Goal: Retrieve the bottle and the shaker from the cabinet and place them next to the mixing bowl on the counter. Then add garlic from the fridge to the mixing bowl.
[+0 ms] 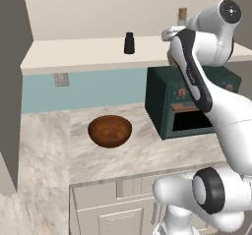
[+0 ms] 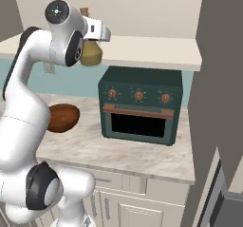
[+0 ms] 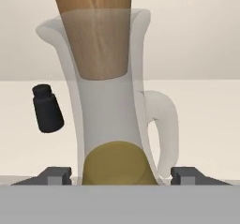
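Observation:
A clear glass bottle (image 3: pixel 110 101) with a cork stopper, a side handle and an olive-yellow base is held up in my gripper, just in front of the open cabinet shelf. In the right base view the bottle (image 2: pixel 91 53) is partly behind my hand. My gripper (image 3: pixel 124 175) is closed, its fingertips (image 3: pixel 60 175) holding the bottle's base on either side. The small black shaker (image 1: pixel 129 43) stands further left on the shelf, and the shaker (image 3: pixel 47 108) appears tilted in the hand view. The brown mixing bowl (image 1: pixel 110 131) sits on the marble counter below.
A dark green toaster oven (image 1: pixel 189 101) stands on the counter (image 1: pixel 142 155) right of the bowl, under the shelf (image 1: pixel 83 52). A tall grey cabinet side (image 2: pixel 223 79) rises at the right. A wall outlet (image 1: pixel 61 79) is on the blue backsplash.

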